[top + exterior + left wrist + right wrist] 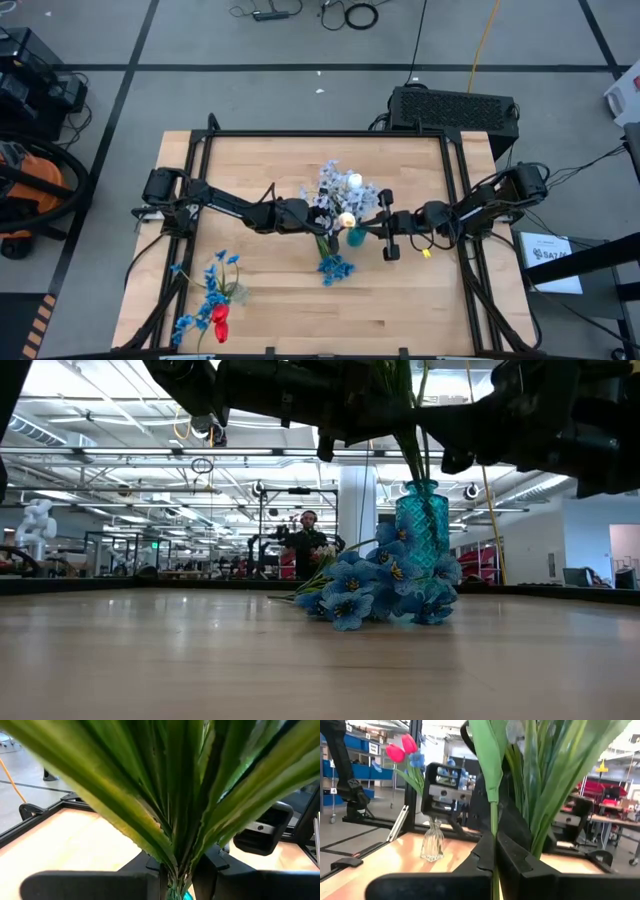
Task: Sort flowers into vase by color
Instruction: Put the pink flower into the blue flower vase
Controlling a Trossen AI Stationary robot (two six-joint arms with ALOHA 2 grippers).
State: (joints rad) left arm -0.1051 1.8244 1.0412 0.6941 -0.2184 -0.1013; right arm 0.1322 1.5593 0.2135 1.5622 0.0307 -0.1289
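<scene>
A teal vase stands at the table's middle with pale grey-blue sprays and cream-white tulips in it. My left gripper reaches in from the left, level, and is shut on the bunch's green stems and leaves. From the right, my right gripper is shut on one thin green stem. A bright blue spray lies on the table against the vase's foot. A clear vase near the front left holds red tulips and blue sprays. My left gripper pinches the bundle of green stems and leaves between its two fingers, just above the teal vase's mouth. The fingers come level from the table's left and lie across the upright stems, which fan out above the hold. My right gripper has one thin green stem running down between its two shut fingers. The fingers come nearly level from the table's right, across the stem. The stem stands upright beside the bunch's leaves; its lower end is hidden by the fingers.
A black frame runs around the tabletop. Bare wood lies along the near edge between the two vases and at the far left. A black box sits behind the far right corner.
</scene>
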